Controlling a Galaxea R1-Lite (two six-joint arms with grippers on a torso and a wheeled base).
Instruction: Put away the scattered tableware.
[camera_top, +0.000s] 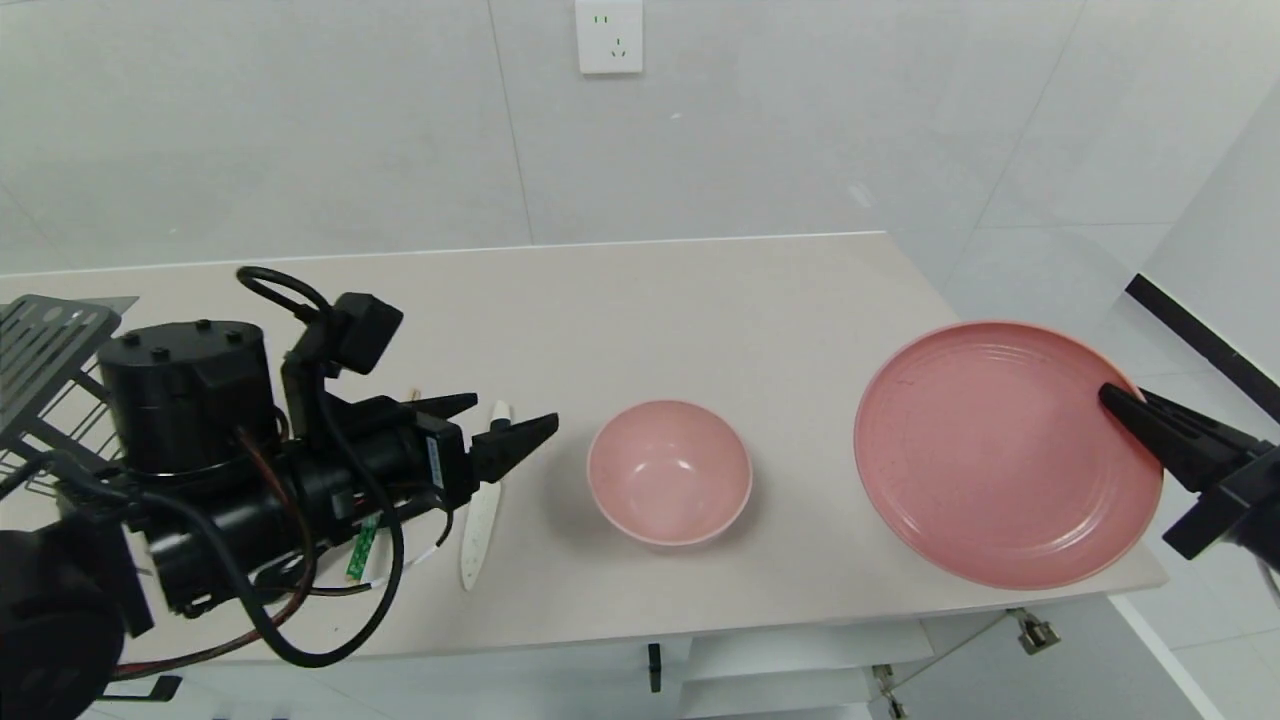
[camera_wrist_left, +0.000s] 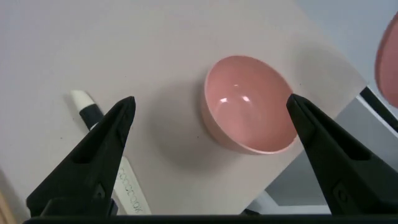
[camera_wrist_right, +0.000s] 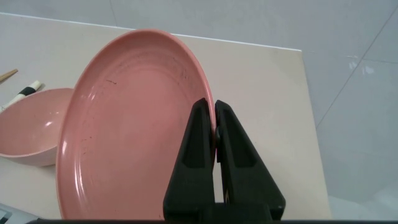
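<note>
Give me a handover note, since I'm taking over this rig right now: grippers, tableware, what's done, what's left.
Right gripper: shut on the rim of the pink plate, which is tilted at the right end of the table.
Left gripper: open, empty, over the table between the white utensil and the pink bowl.
Bowl: upright, mid-table. Utensil: lying flat, left of the bowl.
Done: plate grasped; nothing stowed.
Left: stow plate, bowl and utensil, probably in the wire rack at far left.

Left hand (camera_top: 515, 412) fingers spread wide, pointing right; right hand (camera_wrist_right: 212, 107) pinching plate (camera_top: 980, 450) rim.
</note>
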